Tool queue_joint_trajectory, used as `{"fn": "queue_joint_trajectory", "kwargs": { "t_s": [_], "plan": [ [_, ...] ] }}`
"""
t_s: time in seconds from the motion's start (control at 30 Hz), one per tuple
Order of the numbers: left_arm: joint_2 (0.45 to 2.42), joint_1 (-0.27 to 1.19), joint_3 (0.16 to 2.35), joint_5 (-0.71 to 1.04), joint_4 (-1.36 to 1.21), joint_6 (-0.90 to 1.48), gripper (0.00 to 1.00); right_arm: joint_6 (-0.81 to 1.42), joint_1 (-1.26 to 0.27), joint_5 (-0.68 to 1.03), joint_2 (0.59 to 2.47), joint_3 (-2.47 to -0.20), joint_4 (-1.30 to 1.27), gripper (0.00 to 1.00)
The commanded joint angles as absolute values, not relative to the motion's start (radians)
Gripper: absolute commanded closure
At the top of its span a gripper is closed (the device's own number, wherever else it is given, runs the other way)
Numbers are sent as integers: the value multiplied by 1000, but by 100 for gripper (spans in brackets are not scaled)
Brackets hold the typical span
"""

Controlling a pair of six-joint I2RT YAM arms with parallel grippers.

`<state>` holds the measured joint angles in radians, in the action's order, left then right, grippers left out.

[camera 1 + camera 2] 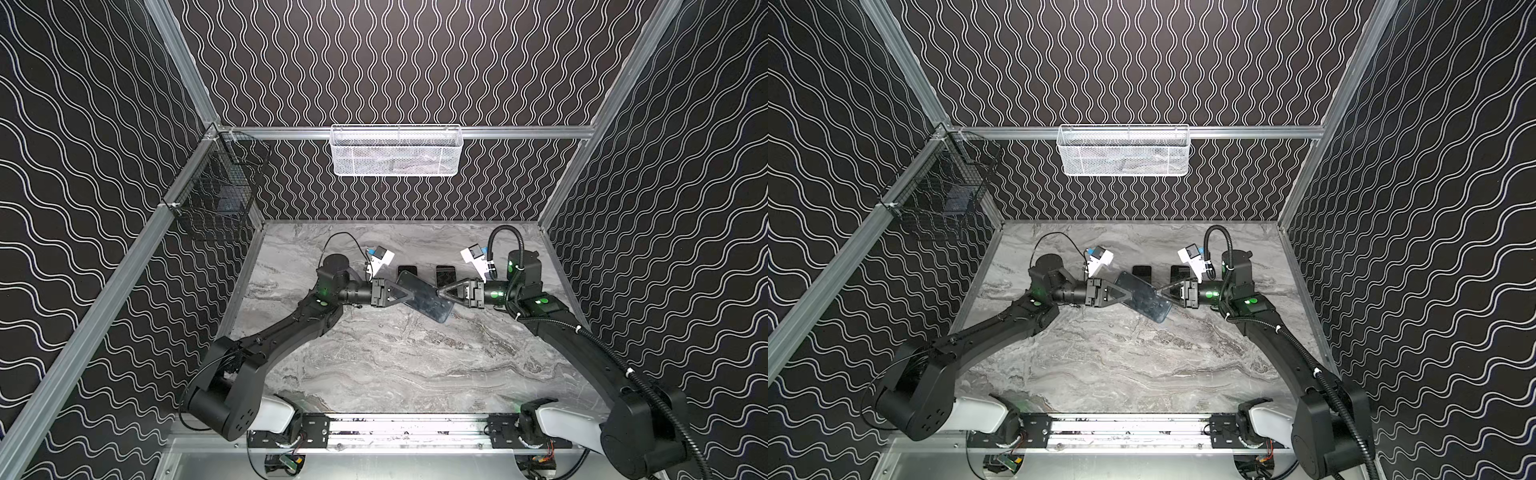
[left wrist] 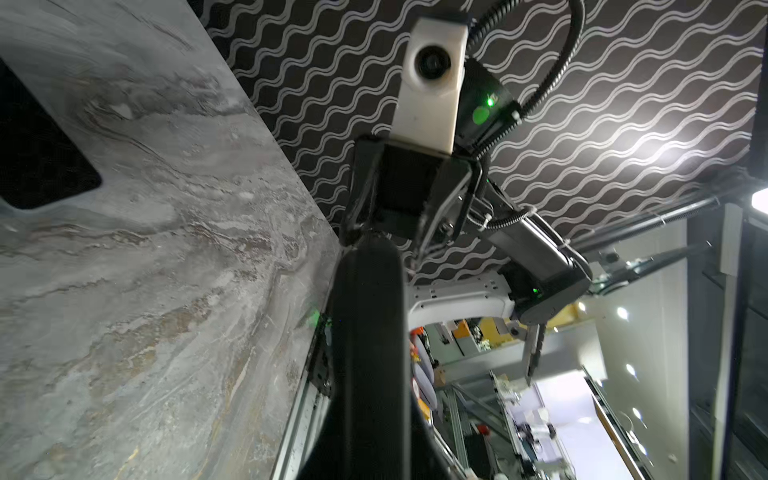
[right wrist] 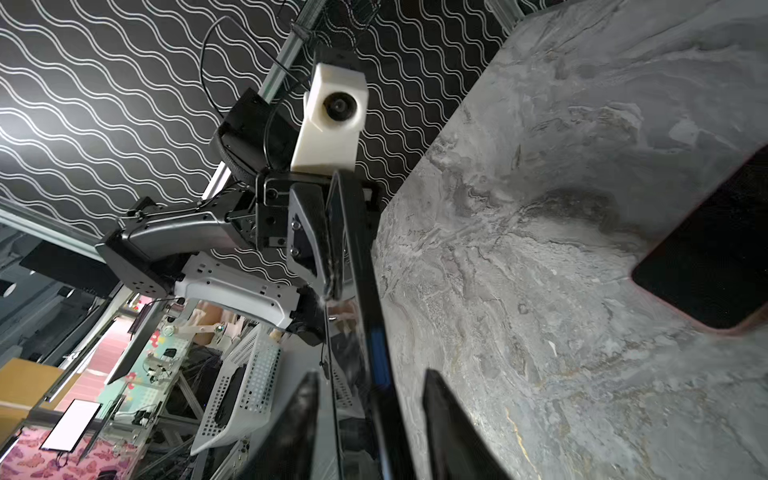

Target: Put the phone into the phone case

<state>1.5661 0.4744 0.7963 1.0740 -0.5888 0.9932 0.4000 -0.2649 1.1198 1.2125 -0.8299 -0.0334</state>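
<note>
Left gripper (image 1: pixel 411 296) clamps the tilted phone (image 1: pixel 430 306) at its 9 o'clock edge, above the table (image 1: pixel 395 365); right gripper (image 1: pixel 439 291), jaws apart, straddles the 3 o'clock edge

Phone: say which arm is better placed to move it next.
Left, probably. The left gripper is shut on the phone and alone grips it. The right gripper has its jaws apart around the phone's opposite edge, gripping nothing.

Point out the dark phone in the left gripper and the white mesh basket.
dark flat phone (image 1: pixel 428 303), in a top view, middle of its face.
white mesh basket (image 1: pixel 395 160), in a top view, front wall.
</note>
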Motion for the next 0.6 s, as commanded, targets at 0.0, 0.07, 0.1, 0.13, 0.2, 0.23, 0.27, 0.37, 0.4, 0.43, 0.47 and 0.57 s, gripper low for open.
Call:
{"fn": "queue_joint_trajectory", "kwargs": {
  "t_s": [0.0, 0.07, 0.1, 0.13, 0.2, 0.23, 0.27, 0.37, 0.4, 0.43, 0.47, 0.57],
  "plan": [
    [1556, 472, 797, 1054, -648, 998, 100, 400, -265, 1115, 1204, -817, -27, 48],
    [1552, 472, 796, 1052, -641, 994, 100, 407, -264, 1120, 1201, -806, -38, 49],
    [1552, 470, 796, 1052, -639, 993, 100, 413, -265, 1125, 1199, -800, -44, 49],
    [1554, 471, 797, 1052, -639, 994, 100, 420, -265, 1131, 1197, -794, -53, 51],
    [1558, 470, 799, 1052, -644, 998, 100, 429, -264, 1139, 1195, -785, -67, 59],
    [1562, 471, 798, 1050, -649, 1000, 100, 431, -265, 1137, 1193, -784, -69, 66],
    [1565, 470, 798, 1052, -655, 1005, 100, 431, -264, 1138, 1193, -783, -69, 72],
    [1572, 470, 798, 1051, -664, 1012, 100, 435, -264, 1126, 1190, -783, -71, 89],
    [1572, 470, 797, 1052, -667, 1012, 100, 437, -264, 1124, 1190, -785, -74, 93],
    [1571, 471, 796, 1051, -669, 1014, 100, 437, -265, 1119, 1191, -787, -73, 97],
    [1569, 470, 797, 1053, -664, 1010, 100, 438, -264, 1114, 1190, -789, -72, 100],
    [1563, 470, 799, 1051, -650, 1000, 100, 440, -264, 1105, 1196, -796, -70, 100]
  ]
}}
